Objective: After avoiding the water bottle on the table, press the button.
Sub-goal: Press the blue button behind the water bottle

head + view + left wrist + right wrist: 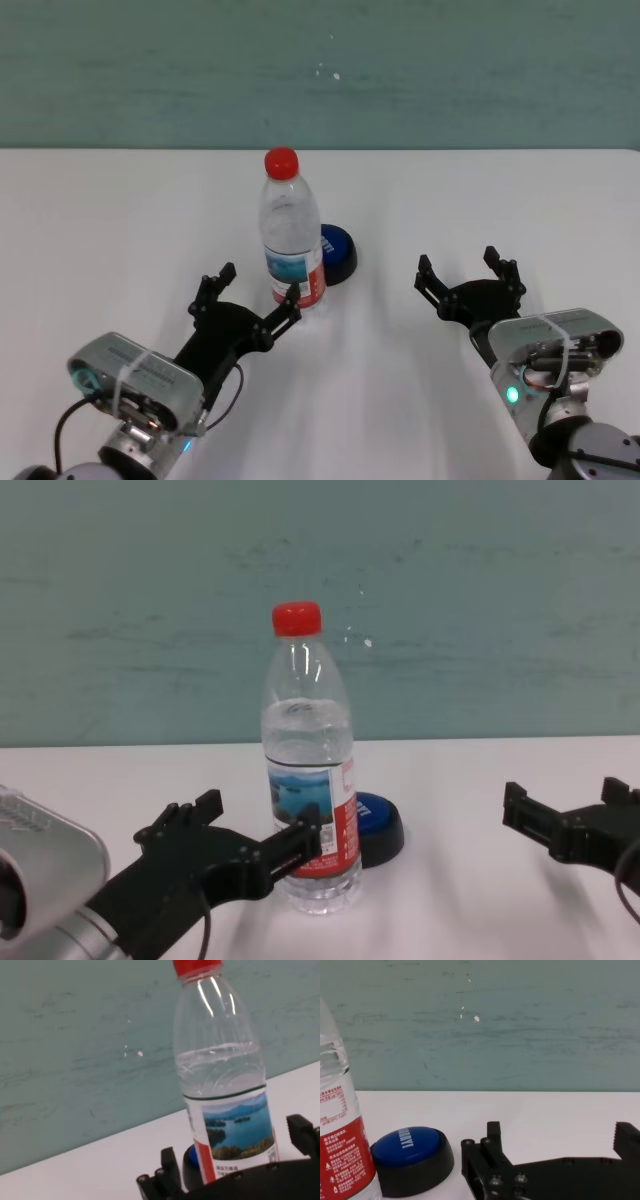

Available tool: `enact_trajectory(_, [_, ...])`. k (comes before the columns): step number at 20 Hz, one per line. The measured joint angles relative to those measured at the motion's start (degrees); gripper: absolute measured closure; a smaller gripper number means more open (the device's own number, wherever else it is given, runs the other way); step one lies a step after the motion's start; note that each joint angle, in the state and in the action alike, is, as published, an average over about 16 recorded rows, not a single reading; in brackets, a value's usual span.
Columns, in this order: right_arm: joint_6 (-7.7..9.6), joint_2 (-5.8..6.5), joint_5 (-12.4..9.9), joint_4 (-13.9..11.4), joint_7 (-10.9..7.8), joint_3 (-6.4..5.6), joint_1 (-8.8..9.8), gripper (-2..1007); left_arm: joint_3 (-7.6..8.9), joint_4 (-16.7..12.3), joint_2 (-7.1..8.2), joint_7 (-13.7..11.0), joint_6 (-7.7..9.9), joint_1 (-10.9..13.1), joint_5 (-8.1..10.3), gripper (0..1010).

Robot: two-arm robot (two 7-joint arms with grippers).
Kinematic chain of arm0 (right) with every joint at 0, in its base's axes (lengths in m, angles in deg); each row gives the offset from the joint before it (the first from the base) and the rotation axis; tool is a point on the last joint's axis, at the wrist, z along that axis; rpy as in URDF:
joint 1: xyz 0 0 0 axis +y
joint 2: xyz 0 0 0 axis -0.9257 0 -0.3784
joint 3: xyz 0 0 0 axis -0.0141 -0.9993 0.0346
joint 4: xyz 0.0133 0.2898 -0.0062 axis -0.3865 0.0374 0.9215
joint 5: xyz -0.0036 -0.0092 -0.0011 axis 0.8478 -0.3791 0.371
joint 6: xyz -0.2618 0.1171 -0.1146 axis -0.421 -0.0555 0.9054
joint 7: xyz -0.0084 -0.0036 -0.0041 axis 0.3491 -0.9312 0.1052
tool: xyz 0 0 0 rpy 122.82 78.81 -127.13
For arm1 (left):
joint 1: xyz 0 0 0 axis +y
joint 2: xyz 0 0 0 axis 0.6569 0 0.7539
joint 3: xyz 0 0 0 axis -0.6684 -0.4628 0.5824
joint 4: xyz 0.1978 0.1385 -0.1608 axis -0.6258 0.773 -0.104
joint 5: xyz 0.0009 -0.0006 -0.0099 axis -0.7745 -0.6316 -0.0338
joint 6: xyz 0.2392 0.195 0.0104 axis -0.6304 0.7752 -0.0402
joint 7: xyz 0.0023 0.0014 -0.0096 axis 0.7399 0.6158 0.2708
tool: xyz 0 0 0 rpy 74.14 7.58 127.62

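The left gripper (245, 298) hovers low over the table (100, 220) with its jaws spread wide, one fingertip right beside the bottle (292, 232), possibly touching. The bottle stands upright, ahead and slightly right of this gripper, directly between it and the button (337, 250), which sits just behind the bottle. The right gripper (468, 274), also wide open and empty, has the button ahead and to its left with nothing in between (the better approach, I judge). From the left wrist and chest views, the bottle hides much of the button.
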Motion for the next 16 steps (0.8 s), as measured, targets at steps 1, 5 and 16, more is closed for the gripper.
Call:
enact_trajectory(1, [0.0,0.0,0.0,0.0,0.0,0.0,0.0,1,0.08,-0.03,0.11,-0.09,0.01,0.05,0.11,0])
enact_trajectory(5, [0.0,0.0,0.0,0.0,0.0,0.0,0.0,1,0.52,-0.31,0.7,-0.55,0.13,0.38,0.69,0])
enact_trajectory(16, [0.0,0.0,0.0,0.0,0.0,0.0,0.0,1,2.46,-1.88,2.85,-1.93,0.84,1.86,3.11,0])
